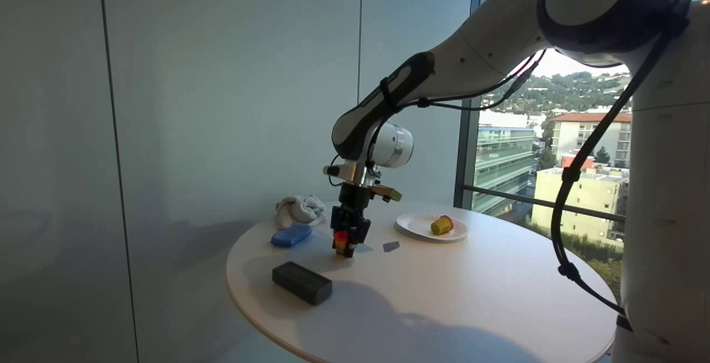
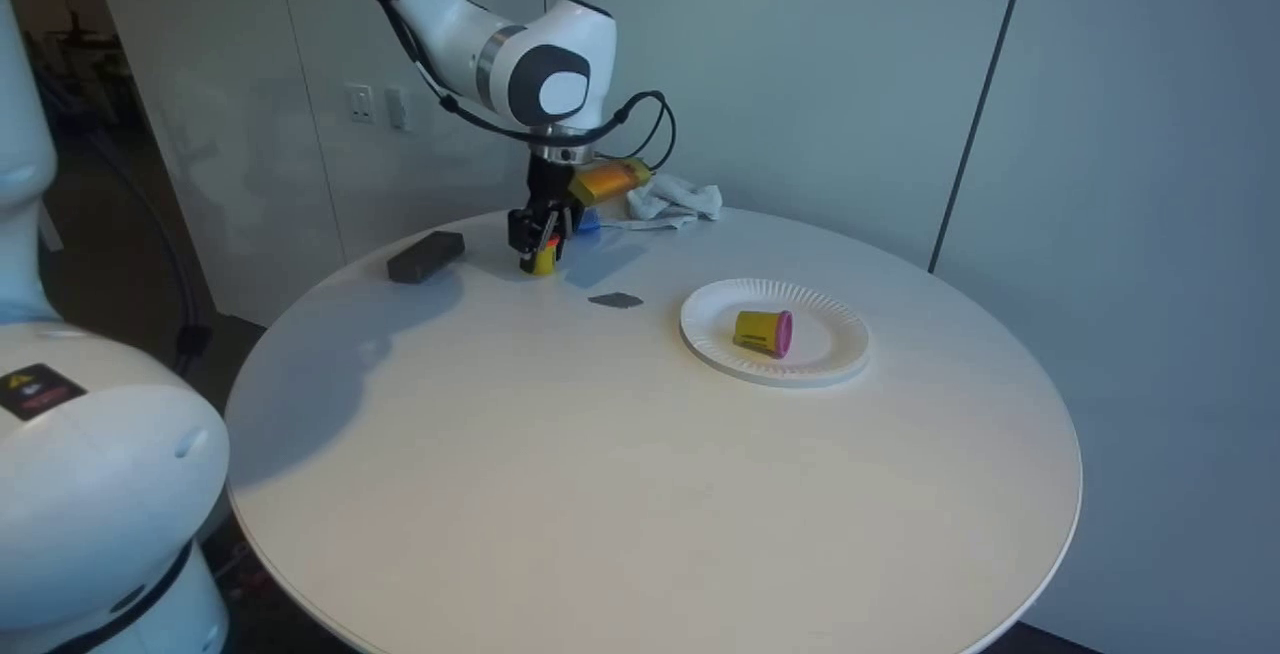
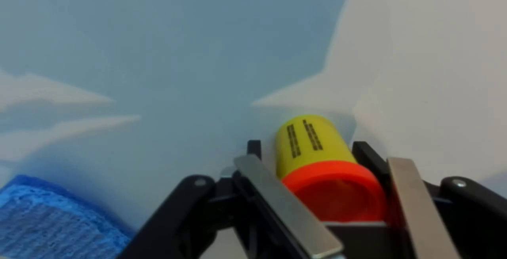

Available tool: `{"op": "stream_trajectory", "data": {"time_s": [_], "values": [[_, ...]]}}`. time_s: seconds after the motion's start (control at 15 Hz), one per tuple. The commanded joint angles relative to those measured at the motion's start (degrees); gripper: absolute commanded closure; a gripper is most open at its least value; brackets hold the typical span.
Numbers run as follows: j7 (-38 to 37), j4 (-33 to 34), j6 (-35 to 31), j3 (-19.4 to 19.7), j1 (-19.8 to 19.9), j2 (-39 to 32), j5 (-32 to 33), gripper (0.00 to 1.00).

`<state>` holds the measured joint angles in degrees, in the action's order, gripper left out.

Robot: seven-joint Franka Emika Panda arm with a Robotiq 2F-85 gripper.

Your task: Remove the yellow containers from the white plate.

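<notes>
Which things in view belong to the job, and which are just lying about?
Part of the job:
white plate
pink-rimmed yellow tub, on the plate
red-topped yellow tub, off the plate
gripper, open around that tub

Just lying about:
black block
blue sponge
crumpled cloth
flat grey patch

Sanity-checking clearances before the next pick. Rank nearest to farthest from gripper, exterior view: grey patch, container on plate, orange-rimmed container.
In an exterior view, from the gripper:
1. Orange-rimmed container: between the open jaws.
2. Grey patch: off toward the white plate.
3. Other container: lying on its side on that plate, beyond the patch.
</notes>
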<state>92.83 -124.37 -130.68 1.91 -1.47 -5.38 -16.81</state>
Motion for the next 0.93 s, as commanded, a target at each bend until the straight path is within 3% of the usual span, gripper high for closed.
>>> {"op": "stream_trajectory", "data": {"time_s": [0.0, 0.07, 0.27, 0.47, 0.87], "values": [[-0.5, -0.5, -2.8, -1.5, 1.2, 0.6, 0.8, 0.06], [-2.4, -1.7, -4.0, -1.4, 1.1, 2.2, 2.4, 0.01], [-11.3, -5.4, -7.7, -0.4, 1.3, 8.8, 7.7, 0.00], [-20.4, -7.5, -5.5, 0.8, 2.8, 16.8, 13.2, 0.00], [-33.1, -11.1, -5.2, 5.9, 9.2, 27.4, 24.0, 0.00]]}}
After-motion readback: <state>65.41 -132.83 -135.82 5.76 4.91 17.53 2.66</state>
